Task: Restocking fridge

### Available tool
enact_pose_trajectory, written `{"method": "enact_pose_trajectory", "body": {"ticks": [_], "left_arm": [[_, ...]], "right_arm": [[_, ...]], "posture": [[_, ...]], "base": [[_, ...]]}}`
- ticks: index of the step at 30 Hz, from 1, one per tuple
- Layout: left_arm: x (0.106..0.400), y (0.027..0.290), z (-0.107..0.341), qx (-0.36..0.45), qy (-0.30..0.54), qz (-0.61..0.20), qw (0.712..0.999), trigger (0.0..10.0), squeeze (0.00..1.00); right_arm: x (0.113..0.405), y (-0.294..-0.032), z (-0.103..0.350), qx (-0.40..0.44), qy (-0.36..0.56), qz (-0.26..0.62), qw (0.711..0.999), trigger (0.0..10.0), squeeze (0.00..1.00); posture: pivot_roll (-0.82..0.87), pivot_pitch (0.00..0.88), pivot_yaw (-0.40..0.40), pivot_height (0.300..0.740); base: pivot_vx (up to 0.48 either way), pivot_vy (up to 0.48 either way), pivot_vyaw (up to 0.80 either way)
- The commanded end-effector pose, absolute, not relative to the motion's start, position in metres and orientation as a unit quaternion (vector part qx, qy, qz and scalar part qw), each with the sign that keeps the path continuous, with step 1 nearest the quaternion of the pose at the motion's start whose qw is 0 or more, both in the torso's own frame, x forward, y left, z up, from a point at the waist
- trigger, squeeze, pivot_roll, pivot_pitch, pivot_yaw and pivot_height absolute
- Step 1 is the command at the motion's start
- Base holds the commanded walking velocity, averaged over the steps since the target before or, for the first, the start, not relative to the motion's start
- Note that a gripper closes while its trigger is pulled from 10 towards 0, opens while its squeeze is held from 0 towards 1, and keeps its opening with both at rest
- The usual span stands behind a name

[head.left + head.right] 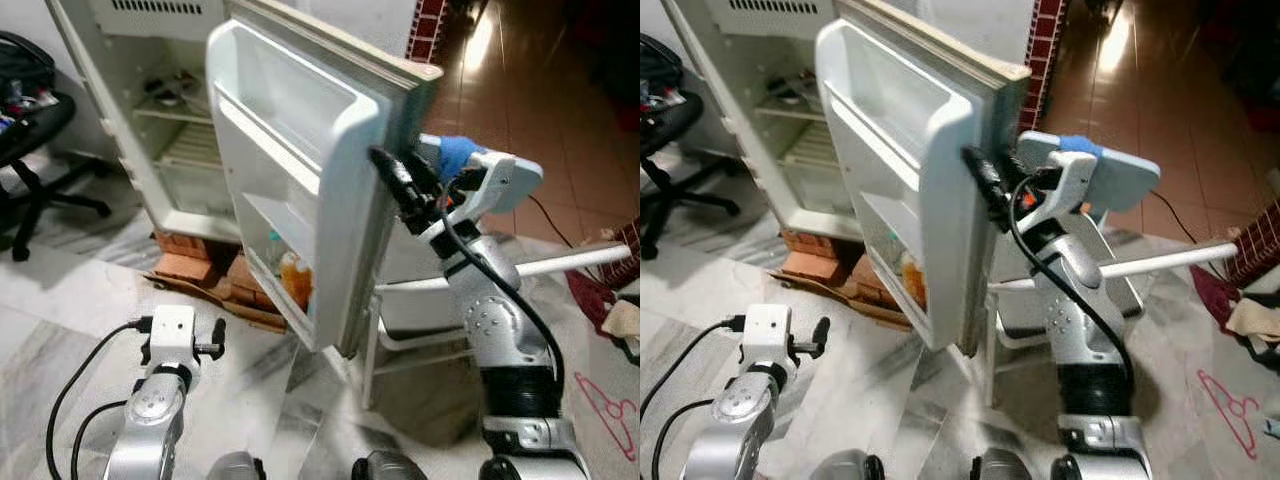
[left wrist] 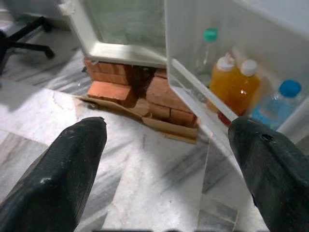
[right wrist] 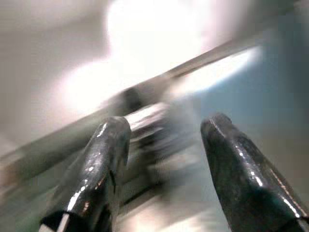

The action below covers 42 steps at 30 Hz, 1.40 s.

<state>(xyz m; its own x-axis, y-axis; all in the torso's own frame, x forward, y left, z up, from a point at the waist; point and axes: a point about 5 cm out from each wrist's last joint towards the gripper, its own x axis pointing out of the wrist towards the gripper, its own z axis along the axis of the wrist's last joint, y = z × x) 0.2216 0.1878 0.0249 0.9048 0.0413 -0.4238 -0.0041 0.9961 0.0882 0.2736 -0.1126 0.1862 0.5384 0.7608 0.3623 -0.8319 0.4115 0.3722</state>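
At the far left a black office chair [image 1: 30,150] stands on the marble floor [image 1: 80,310]. Beside it the white fridge [image 1: 120,90] stands open on a base of red bricks [image 1: 185,265], with a flattened piece of cardboard [image 2: 159,126] lying along the foot of the bricks. Wire shelves [image 1: 180,115] show inside the cabinet.

Low at the left, the left gripper [image 2: 169,159] hangs above the floor near the fridge's bottom front corner, its two black fingers spread wide apart and holding nothing.

The fridge door [image 1: 300,160] swings out toward the robot. Its lowest door shelf [image 2: 203,94] holds a clear bottle with a green cap [image 2: 206,50], two orange juice bottles [image 2: 236,87] side by side, and a blue-capped water bottle [image 2: 277,104] at the outer end.

The right gripper [image 1: 395,180] reaches up to the door's outer edge, near its upper half. Its fingers [image 3: 96,164] are parted, with the blurred door edge lying between them; I cannot tell whether they touch it.

Behind the right arm stands a white-framed chair. At the far right a pink clothes hanger [image 1: 610,405] lies on the floor.
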Motion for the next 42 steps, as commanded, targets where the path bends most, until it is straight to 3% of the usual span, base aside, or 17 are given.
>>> {"method": "enact_pose_trajectory", "body": {"ticks": [1, 4, 6, 12, 18, 19, 20, 22, 25, 27, 28, 33, 40, 42], "left_arm": [[0.22, 0.191, 0.023, 0.048, 0.223, 0.013, 0.973, 10.0, 0.0], [0.22, 0.191, 0.023, 0.051, 0.223, 0.01, 0.973, 10.0, 0.0], [0.221, 0.19, 0.023, 0.051, 0.224, 0.006, 0.973, 10.0, 0.0], [0.221, 0.19, 0.023, 0.058, 0.223, -0.001, 0.973, 10.0, 0.0], [0.22, 0.19, 0.023, 0.06, 0.224, 0.0, 0.973, 10.0, 0.0], [0.22, 0.19, 0.023, 0.061, 0.224, 0.001, 0.973, 10.0, 0.0], [0.22, 0.19, 0.023, 0.061, 0.224, 0.001, 0.973, 10.0, 0.0], [0.219, 0.19, 0.023, 0.06, 0.224, 0.003, 0.973, 10.0, 0.0], [0.219, 0.19, 0.022, 0.06, 0.224, 0.003, 0.973, 10.0, 0.0], [0.219, 0.19, 0.022, 0.06, 0.225, 0.002, 0.973, 10.0, 0.0], [0.219, 0.19, 0.022, 0.06, 0.225, 0.001, 0.972, 10.0, 0.0], [0.219, 0.19, 0.021, 0.062, 0.227, -0.003, 0.972, 10.0, 0.0], [0.219, 0.19, 0.02, 0.065, 0.23, -0.006, 0.971, 10.0, 0.0], [0.219, 0.19, 0.019, 0.066, 0.232, -0.008, 0.97, 10.0, 0.0]], "right_arm": [[0.267, -0.109, 0.185, 0.277, -0.056, 0.51, 0.812, 10.0, 0.0], [0.271, -0.114, 0.174, 0.264, -0.046, 0.477, 0.837, 10.0, 0.0], [0.273, -0.124, 0.138, 0.202, -0.002, 0.417, 0.886, 10.0, 0.0], [0.271, -0.132, 0.108, 0.145, 0.047, 0.361, 0.92, 10.0, 0.0], [0.265, -0.134, 0.093, 0.073, 0.104, 0.398, 0.908, 10.0, 0.0], [0.256, -0.138, 0.086, 0.048, 0.135, 0.449, 0.882, 10.0, 0.0], [0.256, -0.138, 0.086, 0.048, 0.135, 0.449, 0.882, 10.0, 0.0], [0.247, -0.153, 0.074, -0.002, 0.183, 0.487, 0.854, 10.0, 0.0], [0.255, -0.171, 0.068, -0.055, 0.203, 0.453, 0.867, 10.0, 0.0], [0.263, -0.18, 0.067, -0.09, 0.2, 0.421, 0.88, 10.0, 0.0], [0.277, -0.189, 0.075, -0.107, 0.178, 0.369, 0.906, 10.0, 0.0], [0.312, -0.202, 0.118, -0.076, 0.071, 0.25, 0.963, 10.0, 0.0], [0.326, -0.205, 0.149, -0.052, 0.008, 0.231, 0.971, 10.0, 0.0], [0.329, -0.197, 0.157, 0.002, -0.022, 0.245, 0.969, 10.0, 0.0]], "posture": [[0.05, 0.033, 0.01, 0.74], [0.05, 0.034, 0.013, 0.74], [0.04, 0.033, 0.019, 0.74], [0.05, 0.034, 0.022, 0.74], [0.06, 0.033, 0.018, 0.74], [0.06, 0.034, 0.014, 0.74], [0.06, 0.034, 0.014, 0.74], [0.06, 0.035, 0.012, 0.74], [0.06, 0.034, 0.011, 0.74], [0.06, 0.035, 0.011, 0.74], [0.06, 0.036, 0.013, 0.74], [0.06, 0.036, 0.021, 0.74], [0.06, 0.035, 0.021, 0.74], [0.07, 0.037, 0.018, 0.74]], "base": [[0.0, 0.0, 0.0], [0.0, 0.0, 0.0], [0.0, 0.0, 0.0], [0.0, 0.0, 0.0], [0.0, 0.0, 0.0], [0.0, 0.0, 0.0], [0.0, 0.0, 0.0], [0.0, 0.0, 0.0], [0.0, 0.0, 0.0], [0.0, 0.0, 0.0], [0.0, 0.0, 0.0], [0.0, 0.0, 0.0], [0.0, 0.0, 0.0], [0.0, 0.0, 0.0]]}}
